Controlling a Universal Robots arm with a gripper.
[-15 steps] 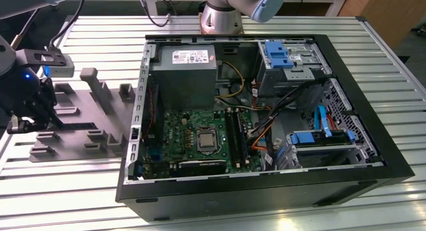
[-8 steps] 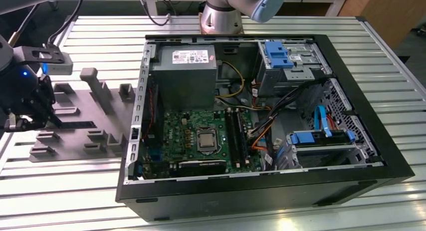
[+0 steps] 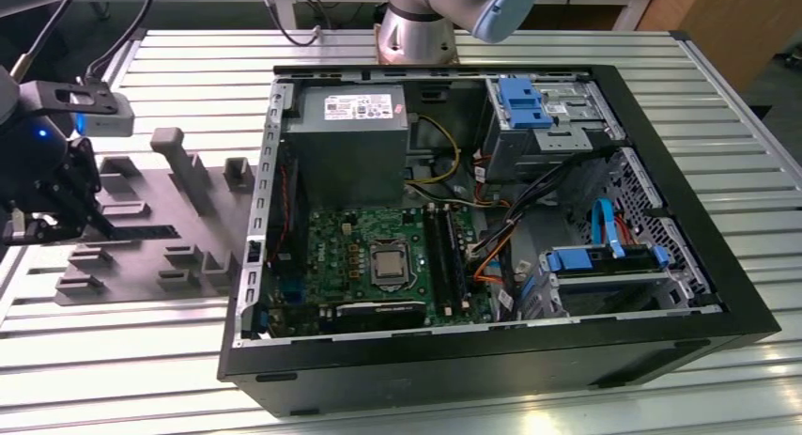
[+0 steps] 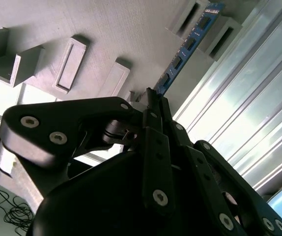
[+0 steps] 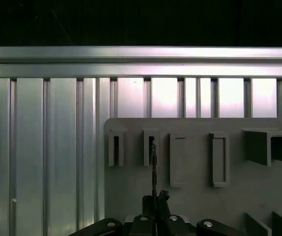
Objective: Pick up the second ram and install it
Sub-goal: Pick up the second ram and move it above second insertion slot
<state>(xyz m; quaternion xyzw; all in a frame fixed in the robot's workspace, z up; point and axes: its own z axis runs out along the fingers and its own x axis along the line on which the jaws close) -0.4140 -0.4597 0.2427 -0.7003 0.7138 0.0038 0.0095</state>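
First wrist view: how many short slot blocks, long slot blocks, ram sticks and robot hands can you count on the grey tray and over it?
short slot blocks: 2
long slot blocks: 2
second ram: 1
hand, shut on the ram: 1
total: 6
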